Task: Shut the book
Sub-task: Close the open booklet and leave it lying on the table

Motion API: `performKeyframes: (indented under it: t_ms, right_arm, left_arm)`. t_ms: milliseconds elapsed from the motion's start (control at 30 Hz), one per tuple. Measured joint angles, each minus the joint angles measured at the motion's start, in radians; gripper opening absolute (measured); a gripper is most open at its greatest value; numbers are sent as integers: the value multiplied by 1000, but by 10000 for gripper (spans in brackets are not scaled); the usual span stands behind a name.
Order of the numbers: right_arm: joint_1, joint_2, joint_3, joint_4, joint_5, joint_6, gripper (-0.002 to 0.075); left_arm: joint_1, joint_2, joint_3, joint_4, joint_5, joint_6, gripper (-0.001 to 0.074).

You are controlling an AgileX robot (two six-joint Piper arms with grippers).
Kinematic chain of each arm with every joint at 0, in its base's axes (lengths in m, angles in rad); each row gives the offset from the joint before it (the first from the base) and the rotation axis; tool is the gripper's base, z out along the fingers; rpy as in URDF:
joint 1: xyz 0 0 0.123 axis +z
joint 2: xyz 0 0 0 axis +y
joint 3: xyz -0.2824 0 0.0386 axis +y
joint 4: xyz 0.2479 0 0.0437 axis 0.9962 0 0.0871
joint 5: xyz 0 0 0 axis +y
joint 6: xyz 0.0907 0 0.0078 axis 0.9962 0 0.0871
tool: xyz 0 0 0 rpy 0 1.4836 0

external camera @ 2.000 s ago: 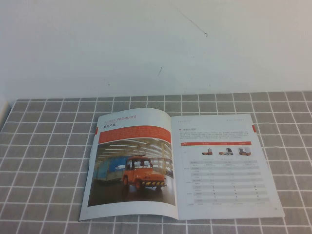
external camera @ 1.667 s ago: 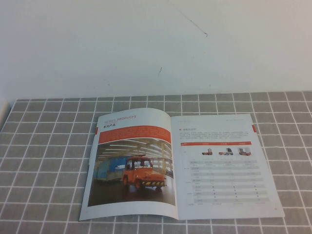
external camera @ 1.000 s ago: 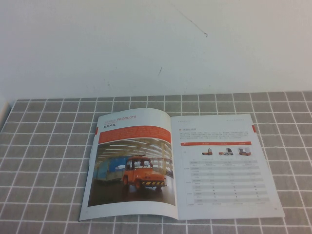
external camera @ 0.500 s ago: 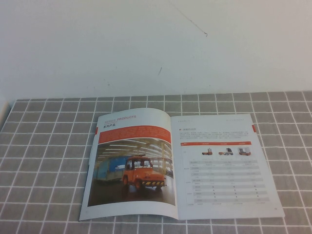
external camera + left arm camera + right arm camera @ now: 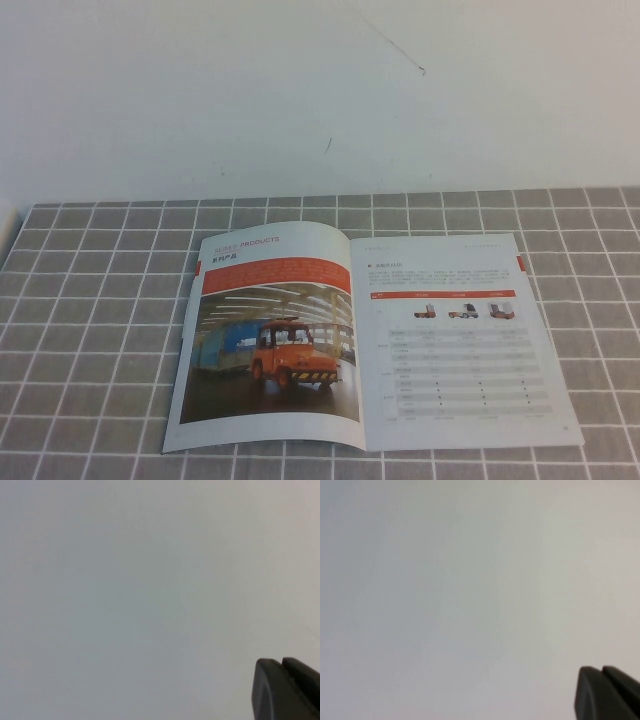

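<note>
An open book (image 5: 370, 340) lies flat on the grey tiled cloth (image 5: 90, 300), seen in the high view. Its left page shows an orange truck photo (image 5: 290, 355); its right page carries a white table of figures (image 5: 455, 355). Neither arm appears in the high view. In the left wrist view my left gripper (image 5: 281, 661) shows as two dark fingertips pressed together, facing a blank white surface. My right gripper (image 5: 601, 669) looks the same in the right wrist view, shut with nothing held. Neither wrist view shows the book.
A white wall (image 5: 320, 90) rises behind the cloth's far edge. Tiled cloth stretches to the left and right of the book. The book's front edge lies close to the table's near edge.
</note>
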Motion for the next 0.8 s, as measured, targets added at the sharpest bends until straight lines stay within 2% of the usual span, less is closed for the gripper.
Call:
performKeyframes:
  t_ms: [167, 233, 333, 433, 567, 633, 800]
  right_arm:
    - [0, 0, 0, 68, -67, -37, -1]
    - [0, 0, -18, 71, -8, -44, -1]
    - [0, 0, -133, 71, 223, -89, -1]
    - [0, 8, -276, 71, 487, -136, -1]
    - [0, 123, -449, 71, 667, -146, -1]
    - [0, 209, -535, 71, 743, -148, -1]
    - [0, 497, -719, 72, 950, -153, -1]
  left_arm:
    - [0, 0, 0, -13, -104, 0, -2]
    - [0, 0, 0, -73, -129, -5, -2]
    - [0, 0, -8, -157, -161, -38, -2]
    - [0, 0, -97, -249, -50, -11, -2]
    - [0, 63, -292, -357, 136, 196, -2]
    - [0, 146, -392, -399, 227, 311, -2]
    - [0, 399, -586, -438, 360, 428, -2]
